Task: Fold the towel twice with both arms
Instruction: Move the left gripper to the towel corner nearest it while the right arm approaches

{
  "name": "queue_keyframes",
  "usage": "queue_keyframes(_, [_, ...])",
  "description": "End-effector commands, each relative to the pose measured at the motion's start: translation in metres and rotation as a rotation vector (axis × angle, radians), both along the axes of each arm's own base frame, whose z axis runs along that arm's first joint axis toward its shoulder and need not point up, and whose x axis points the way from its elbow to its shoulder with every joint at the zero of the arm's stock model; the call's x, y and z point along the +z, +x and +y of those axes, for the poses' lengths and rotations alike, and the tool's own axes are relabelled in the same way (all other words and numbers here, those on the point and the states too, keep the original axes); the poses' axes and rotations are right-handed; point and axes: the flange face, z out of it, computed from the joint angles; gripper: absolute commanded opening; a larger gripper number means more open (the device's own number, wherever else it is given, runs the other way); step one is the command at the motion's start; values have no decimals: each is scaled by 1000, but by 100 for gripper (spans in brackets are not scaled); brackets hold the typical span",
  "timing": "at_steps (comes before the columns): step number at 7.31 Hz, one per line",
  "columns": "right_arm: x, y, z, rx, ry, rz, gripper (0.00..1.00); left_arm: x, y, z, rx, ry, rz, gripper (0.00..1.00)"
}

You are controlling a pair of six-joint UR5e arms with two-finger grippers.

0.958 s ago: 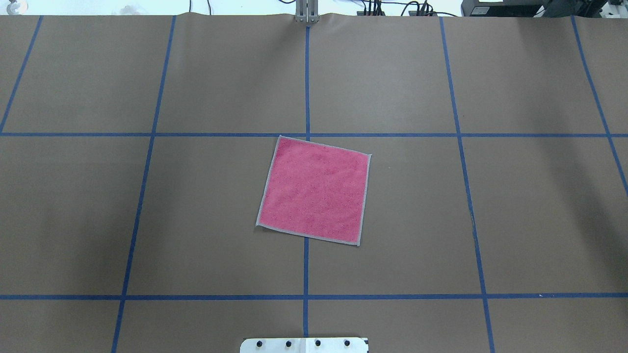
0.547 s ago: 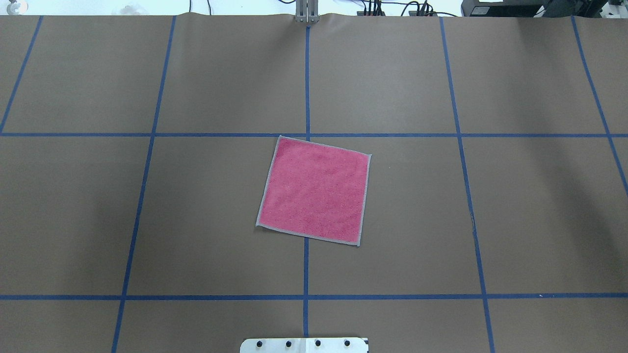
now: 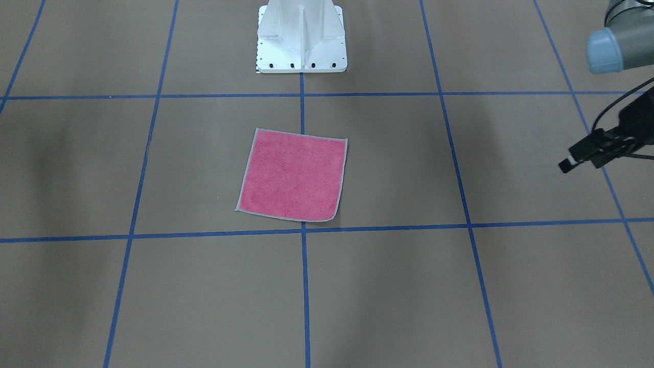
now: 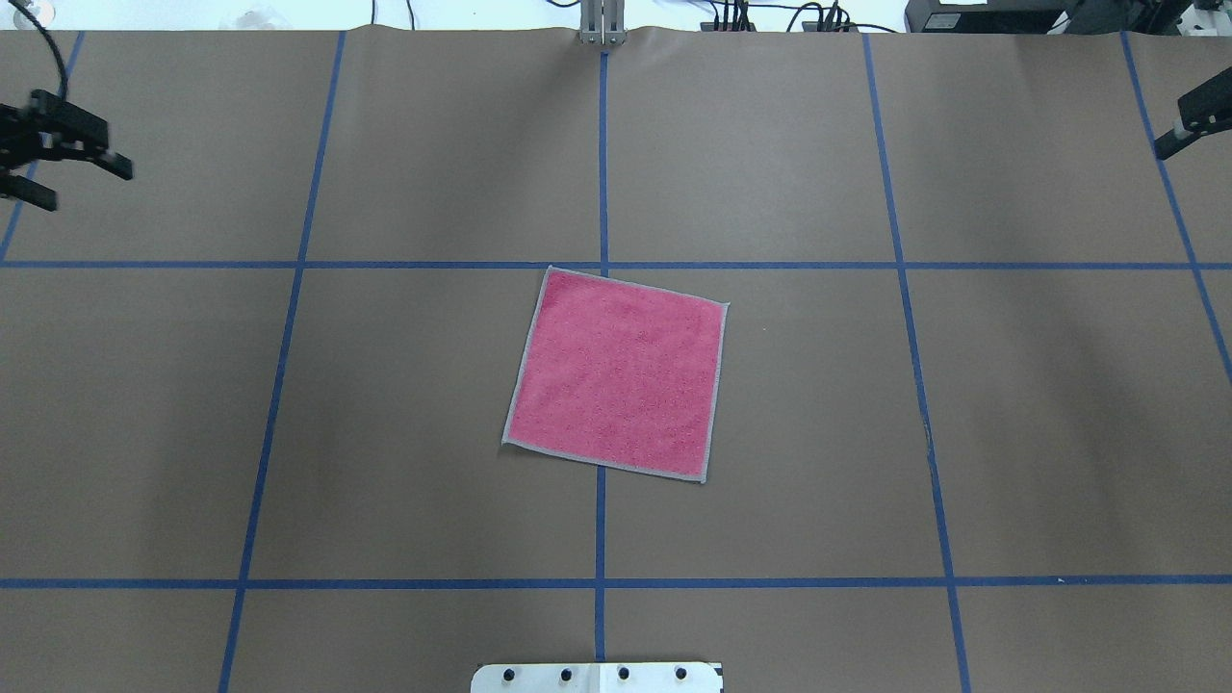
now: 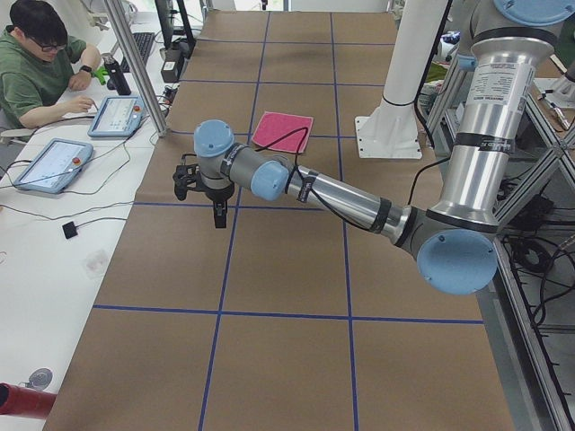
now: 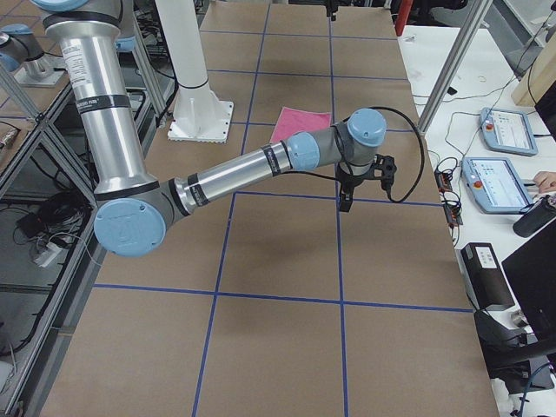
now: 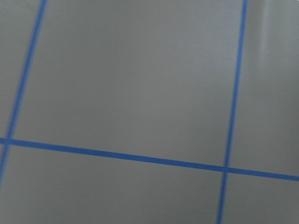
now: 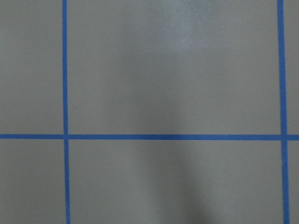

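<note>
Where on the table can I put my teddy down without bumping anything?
Lots of room. The squares on both sides of the towel are bare. The strip between the towel and the white base is free too. Keep away from the far corners: the left gripper and right gripper hang there. The towel fills the middle.

A brown table (image 4: 414,433) gridded with blue tape (image 4: 385,583) stands beside a white bench (image 5: 54,260) holding tablets (image 5: 49,164).

Bare brown table (image 4: 385,414) surrounds the towel (image 4: 616,375) on all four sides; the white pedestal base (image 4: 597,678) stands bottom centre in the overhead view.
</note>
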Motion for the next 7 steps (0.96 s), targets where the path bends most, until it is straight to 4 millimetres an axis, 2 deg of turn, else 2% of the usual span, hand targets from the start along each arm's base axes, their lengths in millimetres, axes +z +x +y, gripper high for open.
queue_keyframes(1, [-35,-36,9,16,-58,-28,100,-58,134,34,-81,-81,87,100])
queue_keyframes(2, [-46,-60,12,65,-103,-29,99,-66,187,58,-90,-88,70,100])
queue_keyframes(3, [-57,-90,18,115,-108,-59,99,-90,218,68,-129,-111,90,100])
queue_keyframes(4, [-68,-130,28,178,-86,-80,99,-110,231,73,-149,-162,129,100])
queue_keyframes(5, [-75,-160,38,212,-116,-124,99,-124,249,86,-151,-205,152,100])
queue_keyframes(6, [-81,-174,46,215,-127,-163,99,-133,280,106,-176,-196,153,100])
queue_keyframes(7, [-84,-186,52,220,-157,-177,99,-134,310,130,-179,-180,140,100])
